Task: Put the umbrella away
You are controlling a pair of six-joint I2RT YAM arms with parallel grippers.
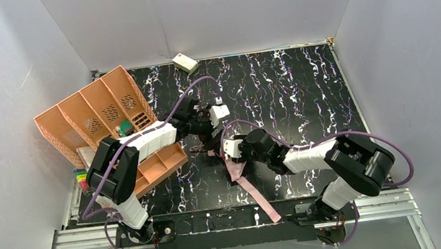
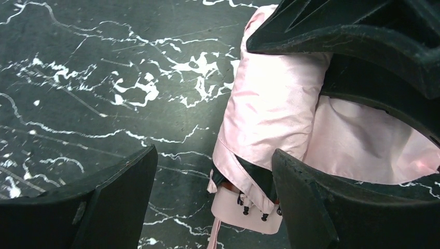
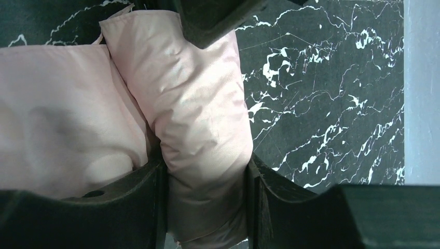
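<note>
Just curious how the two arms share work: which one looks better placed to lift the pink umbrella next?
Probably the right. The right gripper has a finger pressed against each side of the rolled umbrella. The left gripper stands open, the umbrella close to only one finger.

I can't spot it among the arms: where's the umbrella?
Top view, mid-table: the umbrella, gripped by the right end effector, lies right of the orange organizer.

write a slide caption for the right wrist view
Right gripper clamped on both sides of the rolled pink umbrella, with the black marbled table behind it.
</note>
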